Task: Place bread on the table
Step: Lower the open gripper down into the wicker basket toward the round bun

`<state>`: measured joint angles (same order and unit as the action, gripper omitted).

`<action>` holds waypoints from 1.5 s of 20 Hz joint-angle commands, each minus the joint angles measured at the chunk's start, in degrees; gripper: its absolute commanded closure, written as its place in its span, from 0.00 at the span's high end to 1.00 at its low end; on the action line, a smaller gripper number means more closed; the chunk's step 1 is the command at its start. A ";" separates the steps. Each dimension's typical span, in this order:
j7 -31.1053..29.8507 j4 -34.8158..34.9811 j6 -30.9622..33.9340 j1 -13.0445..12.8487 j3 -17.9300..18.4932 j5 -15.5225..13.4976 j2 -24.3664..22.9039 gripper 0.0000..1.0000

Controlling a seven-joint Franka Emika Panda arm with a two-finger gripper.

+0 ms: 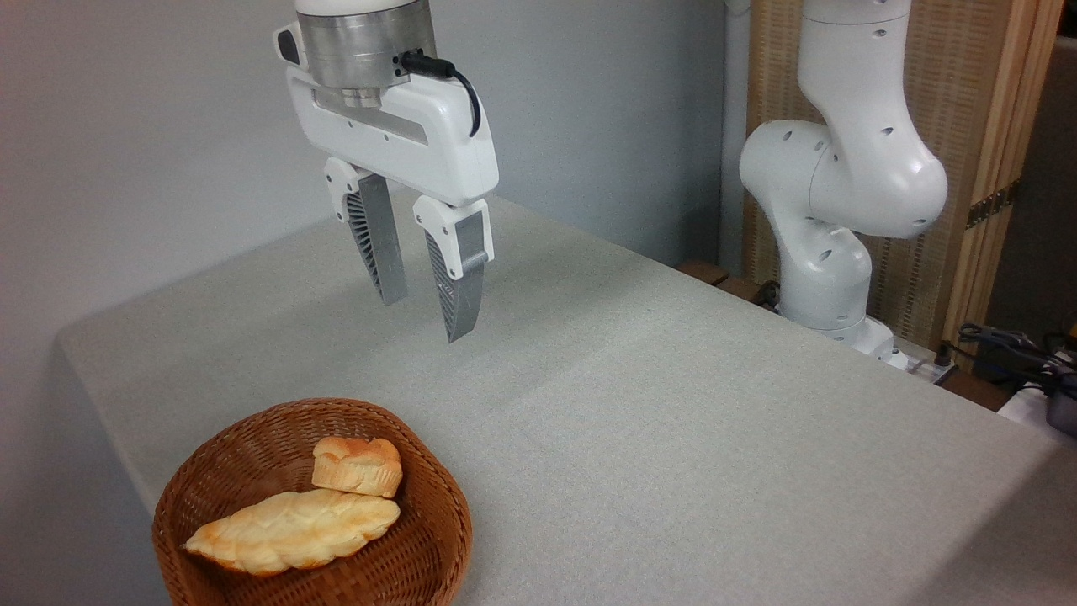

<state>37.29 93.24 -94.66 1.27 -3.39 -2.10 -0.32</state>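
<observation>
The fixed camera looks across a large desk [673,404] covered in light grey-green woven cloth. At its near left corner stands a round brown wicker basket [421,555]. Inside it lies the bread [358,465], a small knotted bun with a golden-orange crust and paler ridged sides, sitting toward the back of the basket and resting against the upper edge of a long pale braided loaf [290,530], which stretches across the basket floor in front of it.

The end effector [427,313] hangs in the air above the desk, up and behind the basket, well apart from the bun. Its two ribbed grey fingers [376,244] point downward with a clear gap between them, and nothing sits in that gap. The white arm's base [829,269] rises at the desk's far right edge, before a slatted wooden screen [968,126].
</observation>
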 commanded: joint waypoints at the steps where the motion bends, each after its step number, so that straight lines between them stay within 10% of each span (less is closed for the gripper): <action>1: -1.43 0.45 0.35 -0.39 0.31 0.52 -0.30 1.00; 11: -1.43 0.89 -0.52 -0.39 -0.13 0.43 -0.04 1.00; 21: -1.34 5.99 -19.50 -0.39 -7.95 0.60 6.46 1.00; 30: -0.82 7.39 -29.44 -0.39 -8.74 13.78 12.80 1.00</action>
<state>35.89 100.56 -123.18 0.76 -11.95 7.65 12.08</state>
